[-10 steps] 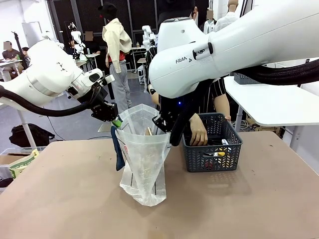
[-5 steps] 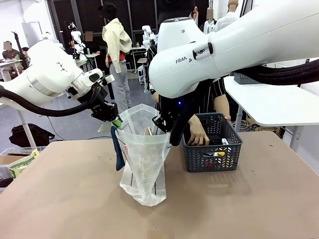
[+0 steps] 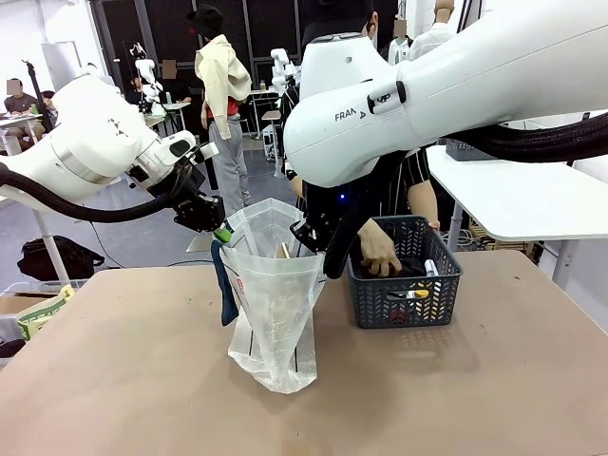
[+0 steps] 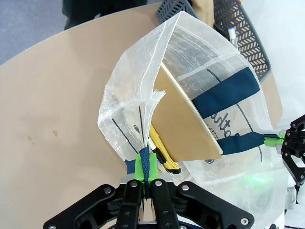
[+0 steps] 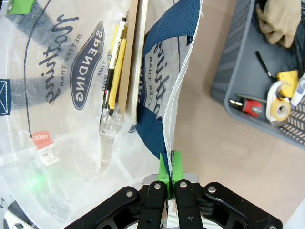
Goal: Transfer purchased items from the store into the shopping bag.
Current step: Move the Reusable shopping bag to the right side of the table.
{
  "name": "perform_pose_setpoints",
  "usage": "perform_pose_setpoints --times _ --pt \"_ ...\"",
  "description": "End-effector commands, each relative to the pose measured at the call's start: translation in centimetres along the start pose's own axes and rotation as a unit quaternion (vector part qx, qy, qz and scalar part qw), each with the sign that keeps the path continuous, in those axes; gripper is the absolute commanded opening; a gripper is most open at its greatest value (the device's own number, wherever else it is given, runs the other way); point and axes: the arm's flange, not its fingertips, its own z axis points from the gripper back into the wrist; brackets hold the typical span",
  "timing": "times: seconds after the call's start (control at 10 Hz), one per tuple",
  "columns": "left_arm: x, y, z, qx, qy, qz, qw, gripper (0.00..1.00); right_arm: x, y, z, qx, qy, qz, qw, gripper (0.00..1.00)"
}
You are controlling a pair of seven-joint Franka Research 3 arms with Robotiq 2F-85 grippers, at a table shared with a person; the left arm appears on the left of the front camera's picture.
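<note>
Shopping bag [image 3: 275, 318] stands upright on the table [image 3: 114, 380], a little left of centre, with its mouth spread open between the two arms. Left tool [image 4: 146, 160]: green pads together, clamped on the navy strap handle [image 4: 147, 179] at the bag's left rim. Right tool [image 5: 170, 164]: pads together, pinching the opposite rim at the foot of the second navy strap [image 5: 167, 57]. Through the translucent film the bag's contents can be seen: a flat brown card [image 4: 183, 119] standing on edge and tilted, with yellow-and-black pens [image 5: 114, 71] lying against it. A black oval print [image 5: 88, 67] reading "SPENDING" shows on the bag wall. Store basket [image 3: 404, 306] sits on the table just right of the bag, close to it; whether they touch I cannot tell. The person's hand [image 3: 379, 255] is down inside the basket on its left side. Purchased items on the basket floor: a tape roll [image 5: 278, 107], a small yellow piece [image 5: 288, 78] and a red-and-black piece [image 5: 248, 105].
</note>
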Motion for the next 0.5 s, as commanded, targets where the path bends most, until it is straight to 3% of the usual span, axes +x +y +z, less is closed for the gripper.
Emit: perform_pose_setpoints --times 0.0,0.4 --pt "0.02 0.18 0.13 0.001 -0.001 0.000 1.000 0.00 -0.45 -0.17 -0.01 -0.002 0.001 -0.003 1.000 0.00" --pt "0.02 0.18 0.13 0.001 -0.001 0.000 1.000 0.00 -0.45 -0.17 -0.01 -0.002 0.001 -0.003 1.000 0.00"
